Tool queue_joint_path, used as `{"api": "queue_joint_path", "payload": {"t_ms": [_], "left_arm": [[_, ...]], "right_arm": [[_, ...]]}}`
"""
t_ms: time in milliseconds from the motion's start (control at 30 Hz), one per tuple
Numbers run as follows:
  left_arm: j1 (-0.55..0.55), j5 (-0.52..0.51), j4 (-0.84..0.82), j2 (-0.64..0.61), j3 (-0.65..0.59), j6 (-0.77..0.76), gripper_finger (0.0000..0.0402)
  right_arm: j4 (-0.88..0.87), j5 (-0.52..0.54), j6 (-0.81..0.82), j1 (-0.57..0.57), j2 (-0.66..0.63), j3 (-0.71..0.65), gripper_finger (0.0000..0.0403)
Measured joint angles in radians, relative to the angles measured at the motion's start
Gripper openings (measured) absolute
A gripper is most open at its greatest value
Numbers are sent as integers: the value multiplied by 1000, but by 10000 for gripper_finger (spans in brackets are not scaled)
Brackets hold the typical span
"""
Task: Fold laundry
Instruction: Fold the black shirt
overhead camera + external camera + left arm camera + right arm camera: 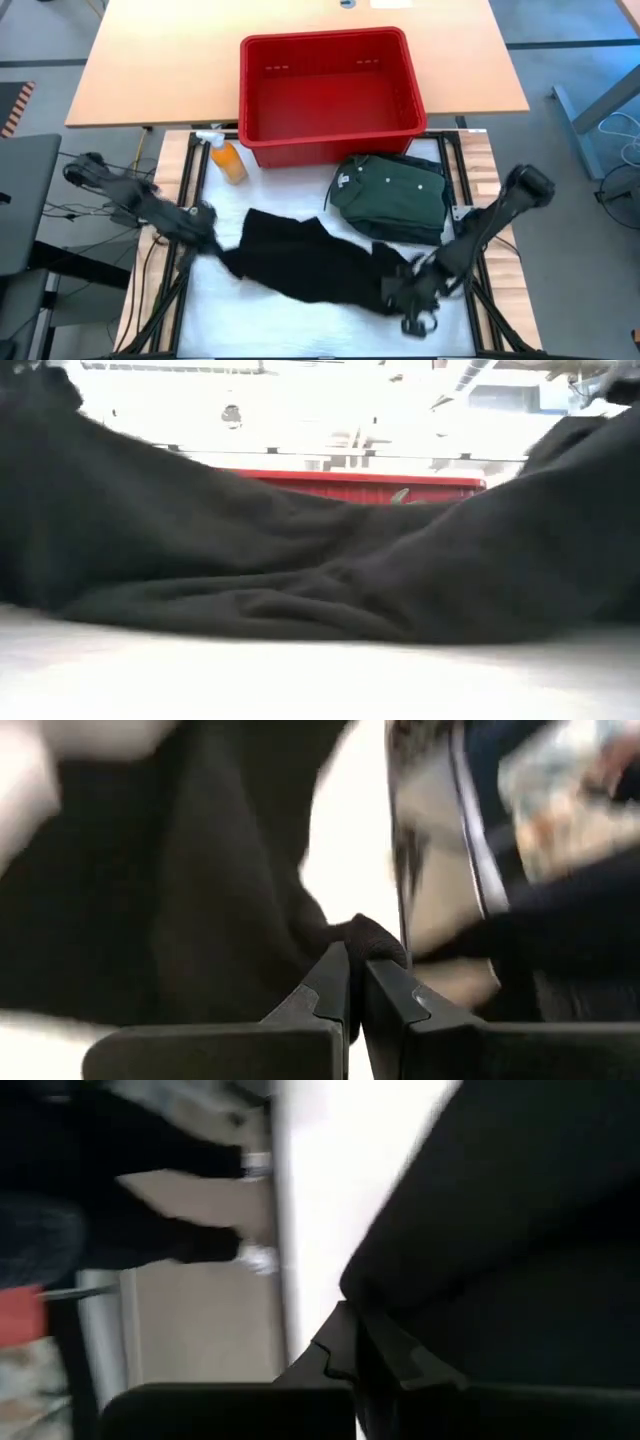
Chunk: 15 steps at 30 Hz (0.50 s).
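Note:
A black garment (310, 262) lies stretched across the white table cover, between my two grippers; in the low view this black garment (300, 570) fills most of the picture. My left gripper (220, 248) is shut on its left end, my right gripper (407, 287) on its right end. A green buttoned shirt (392, 195) with a white neck label lies folded on the table's right side, behind the black garment and in front of the basket. My left gripper (355, 955) pinches a small bunched fold (368, 932) at the black garment's left end between its two fingers. That end rises toward the gripper, while the garment's middle (300, 610) lies on the table. My right gripper (355, 1318) pinches the black garment's right end at an edge or corner (365, 1285); how many layers, I cannot tell. The cloth climbs to the fingers from the table.
A red plastic basket (330, 135) stands at the table's far side, its wall (370, 485) showing behind the cloth. An orange bottle (228, 162) lies left of the basket. Bare white cover (300, 325) runs along the near edge.

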Motion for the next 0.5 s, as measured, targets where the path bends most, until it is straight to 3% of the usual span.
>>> {"api": "queue_joint_path", "payload": {"t_ms": [200,333,500], "left_arm": [[-142,239,270,50,-353,-283,0],[-218,250,558,104,-518,-379,0],[-244,234,639,160,-570,-410,0]], "right_arm": [[211,-142,174,69,205,0,30],[226,-264,301,83,277,0,47],[234,-342,330,84,283,-1,78]]}}
